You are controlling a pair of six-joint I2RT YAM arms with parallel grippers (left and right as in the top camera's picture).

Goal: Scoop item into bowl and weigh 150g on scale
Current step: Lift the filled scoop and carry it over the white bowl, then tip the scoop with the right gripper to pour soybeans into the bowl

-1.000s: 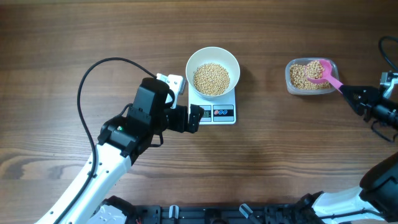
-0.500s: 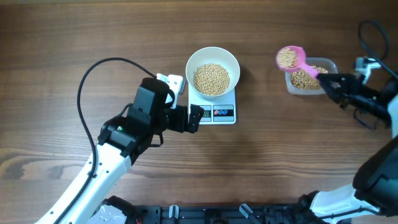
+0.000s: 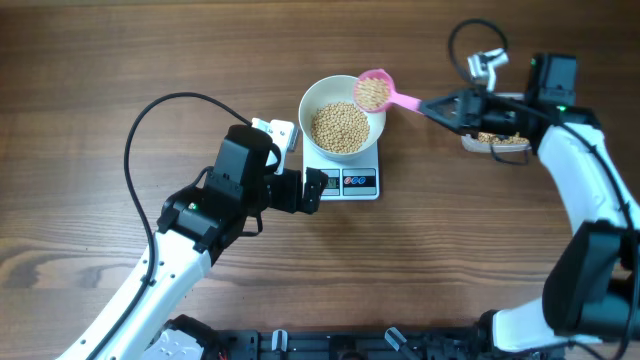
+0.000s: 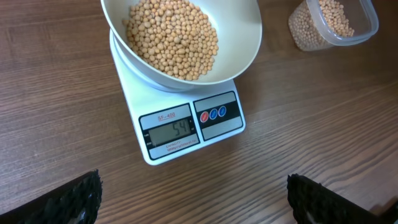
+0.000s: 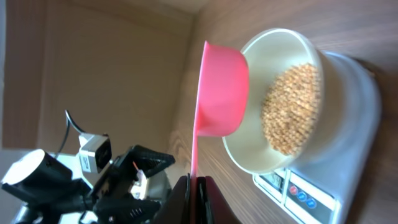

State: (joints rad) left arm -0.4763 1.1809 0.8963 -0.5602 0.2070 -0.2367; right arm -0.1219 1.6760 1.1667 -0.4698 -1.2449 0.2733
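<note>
A white bowl (image 3: 342, 96) holding tan beans (image 3: 340, 127) stands on the small white scale (image 3: 350, 183). My right gripper (image 3: 440, 106) is shut on the handle of a pink scoop (image 3: 374, 92). The scoop is full of beans and hangs level over the bowl's right rim. In the right wrist view the scoop (image 5: 221, 93) is seen from its side beside the bowl (image 5: 249, 155), with my right gripper (image 5: 194, 185) clamped on the thin handle. My left gripper (image 4: 193, 199) is open over bare wood in front of the scale (image 4: 186, 130), holding nothing.
A clear plastic tub (image 4: 336, 25) with more beans sits right of the scale; from overhead the tub (image 3: 497, 141) is mostly hidden under my right arm. A black cable (image 3: 160, 110) loops over the table at the left.
My right gripper lifted the loaded scoop out of the tub and carried it left to the bowl's rim. The left arm has not moved.
</note>
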